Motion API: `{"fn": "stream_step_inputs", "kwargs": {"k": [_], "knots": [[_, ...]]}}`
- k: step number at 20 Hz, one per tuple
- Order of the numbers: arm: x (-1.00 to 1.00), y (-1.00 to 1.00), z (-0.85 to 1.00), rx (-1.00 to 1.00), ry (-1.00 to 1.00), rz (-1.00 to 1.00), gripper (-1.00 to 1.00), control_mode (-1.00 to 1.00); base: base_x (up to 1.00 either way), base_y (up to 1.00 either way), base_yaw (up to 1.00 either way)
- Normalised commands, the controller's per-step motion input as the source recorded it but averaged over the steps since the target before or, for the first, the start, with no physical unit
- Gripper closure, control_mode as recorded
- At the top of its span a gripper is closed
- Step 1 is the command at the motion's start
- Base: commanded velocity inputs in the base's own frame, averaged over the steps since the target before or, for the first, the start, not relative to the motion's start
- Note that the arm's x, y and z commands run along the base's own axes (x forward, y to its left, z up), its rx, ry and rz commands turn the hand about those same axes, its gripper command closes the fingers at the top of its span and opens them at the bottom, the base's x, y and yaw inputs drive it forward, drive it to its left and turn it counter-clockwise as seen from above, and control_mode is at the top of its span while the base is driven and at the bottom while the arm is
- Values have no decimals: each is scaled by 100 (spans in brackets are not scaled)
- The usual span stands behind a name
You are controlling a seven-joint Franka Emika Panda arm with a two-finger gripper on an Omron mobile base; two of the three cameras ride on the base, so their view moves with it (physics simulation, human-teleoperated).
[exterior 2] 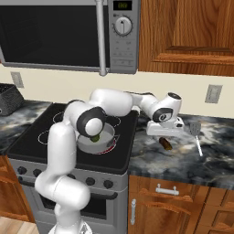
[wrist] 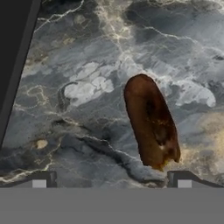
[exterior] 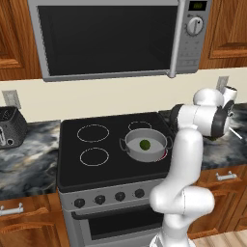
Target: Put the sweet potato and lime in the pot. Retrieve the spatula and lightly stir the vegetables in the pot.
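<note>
The sweet potato, a brown-orange oblong lump, lies on the marble counter to the right of the stove and also shows under the hand. My gripper hovers just above it, open, with nothing between its fingertips. The sweet potato lies nearer the right fingertip than the left one. The silver pot sits on the stove's front right burner with the lime inside it. From the right, my arm's elbow partly covers the pot and the lime. The spatula rests on the counter right of the gripper.
The black stove top has its edge to the left of the sweet potato. A toaster stands on the left counter. A microwave hangs over the stove, wooden cabinets beside it.
</note>
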Motion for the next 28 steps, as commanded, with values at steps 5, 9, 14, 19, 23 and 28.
{"fn": "stream_step_inputs", "kwargs": {"k": [5, 9, 14, 19, 23, 28], "knots": [[3, -8, -21, 0, 1, 0, -100, -100, 0, 0, 0], [15, 0, -46, 0, 3, 1, -100, -100, 0, 0, 0], [39, -8, -16, 0, 4, 1, -100, -100, 0, 0, 0], [37, -24, 0, 0, 3, 0, -100, -100, 0, 0, 0], [5, -14, -6, 0, 0, 0, -100, -100, 0, 0, 0], [-5, 0, -23, 0, 8, 0, -100, -100, 0, 0, 0]]}}
